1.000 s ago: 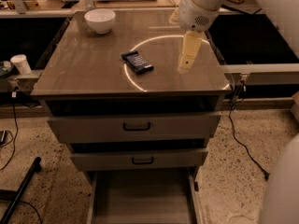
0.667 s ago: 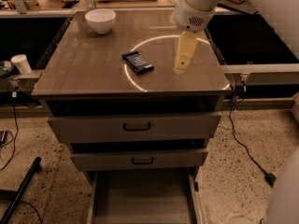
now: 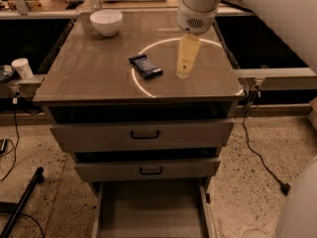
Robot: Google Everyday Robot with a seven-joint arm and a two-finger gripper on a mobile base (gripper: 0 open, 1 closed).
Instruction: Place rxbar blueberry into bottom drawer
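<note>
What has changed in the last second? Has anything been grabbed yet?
The pincer has shifted left over the cabinet top, closer to the rxbar blueberry, but it is not touching the bar. Nothing was grasped or released. The bar, the white bowl and the open bottom drawer stayed put.

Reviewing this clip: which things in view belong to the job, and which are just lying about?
Job in hand:
- rxbar blueberry, flat on the cabinet top
- bottom drawer, pulled open
- gripper, over the top beside the bar, not holding it

Lying about:
- white bowl, back corner of the top
- white cup, off to the side
</note>
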